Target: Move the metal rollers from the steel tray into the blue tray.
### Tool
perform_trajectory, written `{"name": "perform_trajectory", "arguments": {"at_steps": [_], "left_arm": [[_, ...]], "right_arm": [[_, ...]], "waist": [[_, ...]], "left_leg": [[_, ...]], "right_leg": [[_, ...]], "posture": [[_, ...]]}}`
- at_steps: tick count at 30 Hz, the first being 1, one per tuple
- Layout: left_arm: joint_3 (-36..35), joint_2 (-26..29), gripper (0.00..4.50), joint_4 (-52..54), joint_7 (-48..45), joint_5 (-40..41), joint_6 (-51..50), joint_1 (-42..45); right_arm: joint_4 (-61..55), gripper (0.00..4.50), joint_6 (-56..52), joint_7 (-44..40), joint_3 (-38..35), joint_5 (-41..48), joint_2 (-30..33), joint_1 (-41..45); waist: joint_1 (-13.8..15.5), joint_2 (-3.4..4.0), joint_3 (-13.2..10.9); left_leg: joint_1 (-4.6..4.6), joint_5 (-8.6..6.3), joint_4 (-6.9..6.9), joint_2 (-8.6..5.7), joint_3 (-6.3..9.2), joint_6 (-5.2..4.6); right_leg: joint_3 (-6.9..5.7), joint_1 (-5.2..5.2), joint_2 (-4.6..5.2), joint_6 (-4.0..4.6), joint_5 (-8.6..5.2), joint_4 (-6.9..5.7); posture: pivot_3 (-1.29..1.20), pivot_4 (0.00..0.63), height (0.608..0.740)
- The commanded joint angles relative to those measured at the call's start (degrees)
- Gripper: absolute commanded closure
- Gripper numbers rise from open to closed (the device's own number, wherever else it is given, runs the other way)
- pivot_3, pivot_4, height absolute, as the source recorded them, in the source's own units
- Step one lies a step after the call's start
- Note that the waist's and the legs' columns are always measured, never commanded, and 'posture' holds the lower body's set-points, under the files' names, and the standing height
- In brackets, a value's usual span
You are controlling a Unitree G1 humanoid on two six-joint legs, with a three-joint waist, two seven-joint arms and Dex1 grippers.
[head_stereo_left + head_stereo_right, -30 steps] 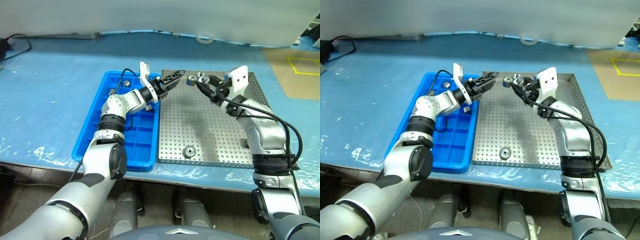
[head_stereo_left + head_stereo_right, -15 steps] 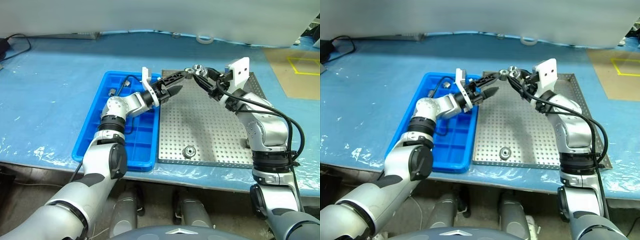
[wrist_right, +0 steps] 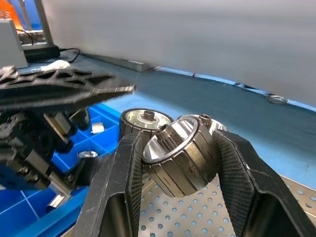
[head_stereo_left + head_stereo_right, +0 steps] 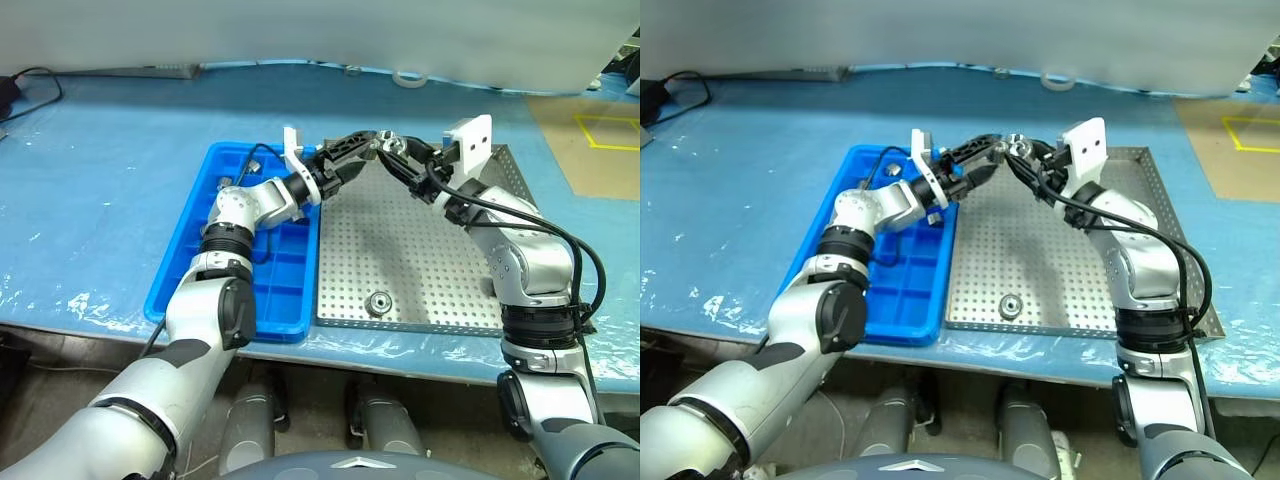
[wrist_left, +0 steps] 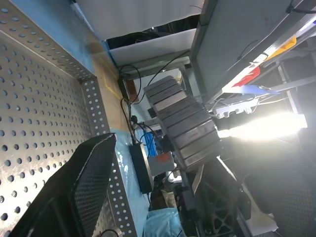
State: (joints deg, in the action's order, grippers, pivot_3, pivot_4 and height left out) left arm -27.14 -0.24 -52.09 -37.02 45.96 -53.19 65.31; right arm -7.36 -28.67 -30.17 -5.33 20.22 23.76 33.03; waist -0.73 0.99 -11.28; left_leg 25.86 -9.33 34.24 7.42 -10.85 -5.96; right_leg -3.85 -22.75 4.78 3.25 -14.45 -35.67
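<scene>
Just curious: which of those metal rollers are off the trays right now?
The metal rollers clamped in the right end effector; another lies on the steel tray.

Pale blue plastic sheet (image 4: 100, 150) spread over the table, wrinkled and shiny along the near edge. Brown cardboard patch (image 4: 590, 140) at the far right, marked with yellow tape lines (image 4: 608, 130). Black cable (image 4: 30, 85) curling at the far left corner. White roll of tape (image 4: 408, 77) near the far edge. Plain pale wall panel (image 4: 320, 30) behind. Bright strip lamp (image 5: 266, 126), grey shelving (image 5: 182, 123) and trailing cables beyond the table, seen from the left wrist.
</scene>
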Motion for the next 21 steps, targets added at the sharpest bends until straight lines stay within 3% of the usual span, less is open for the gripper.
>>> {"name": "perform_trajectory", "arguments": {"at_steps": [1, 10, 13, 18, 19, 21], "left_arm": [[-1.0, 0.2, 0.06, -1.0, -0.7, 0.8, 2.1, 2.6], [-0.9, -0.3, 0.06, -4.1, -0.2, -0.5, 5.3, 3.6], [-0.8, -0.3, 0.65, -4.4, -0.2, -0.8, 5.7, 3.8], [-0.5, -0.3, 2.31, -4.5, -0.4, -1.1, 5.2, 3.7], [-0.5, -0.4, 2.31, -4.6, -0.3, -1.1, 5.2, 3.7], [-0.5, -0.4, 2.83, -4.6, -0.6, -1.0, 4.9, 3.6]], "right_arm": [[-3.3, 2.71, 0.6, 0.1, -0.2, 0.7, -0.1, 0.5], [-3.3, 2.71, 0.7, 0.4, 0.4, 0.6, 0.0, 0.6], [-3.3, 2.71, 0.7, 0.6, 0.4, 0.4, 0.1, 0.4], [-3.3, 2.71, 0.8, 0.7, 0.5, 0.4, 0.1, 0.2], [-3.3, 2.71, 0.8, 0.7, 0.4, 0.4, 0.0, 0.2], [-3.3, 2.71, 0.9, 0.8, 0.5, 0.4, 0.0, 0.2]], "waist": [[0.0, 0.0, 0.0], [0.0, 0.0, 0.0], [0.0, 0.0, 0.0], [0.0, 0.0, 0.0], [0.0, 0.0, 0.0], [0.0, 0.0, 0.0]], "left_leg": [[0.0, 0.0, 0.0, 0.0, 0.0, 0.0], [0.01, 0.0, 0.0, 0.0, -0.01, 0.0], [0.0, 0.0, 0.0, 0.0, -0.01, 0.0], [0.01, 0.0, 0.0, 0.0, -0.01, 0.0], [0.01, 0.0, 0.0, 0.0, -0.01, 0.0], [0.0, 0.0, 0.0, 0.0, -0.01, 0.0]], "right_leg": [[0.0, 0.0, 0.0, 0.0, 0.0, 0.0], [0.0, -0.01, 0.01, 0.0, 0.0, 0.0], [0.0, -0.01, 0.01, 0.0, 0.0, 0.0], [0.0, -0.01, 0.01, 0.0, 0.0, 0.0], [0.0, -0.01, 0.01, 0.0, 0.0, 0.0], [0.0, -0.01, 0.01, 0.0, 0.0, -0.01]], "posture": [[-0.32, 0.15, 0.74], [-0.33, 0.15, 0.74], [-0.33, 0.15, 0.74], [-0.33, 0.15, 0.74], [-0.33, 0.15, 0.74], [-0.33, 0.15, 0.74]]}}
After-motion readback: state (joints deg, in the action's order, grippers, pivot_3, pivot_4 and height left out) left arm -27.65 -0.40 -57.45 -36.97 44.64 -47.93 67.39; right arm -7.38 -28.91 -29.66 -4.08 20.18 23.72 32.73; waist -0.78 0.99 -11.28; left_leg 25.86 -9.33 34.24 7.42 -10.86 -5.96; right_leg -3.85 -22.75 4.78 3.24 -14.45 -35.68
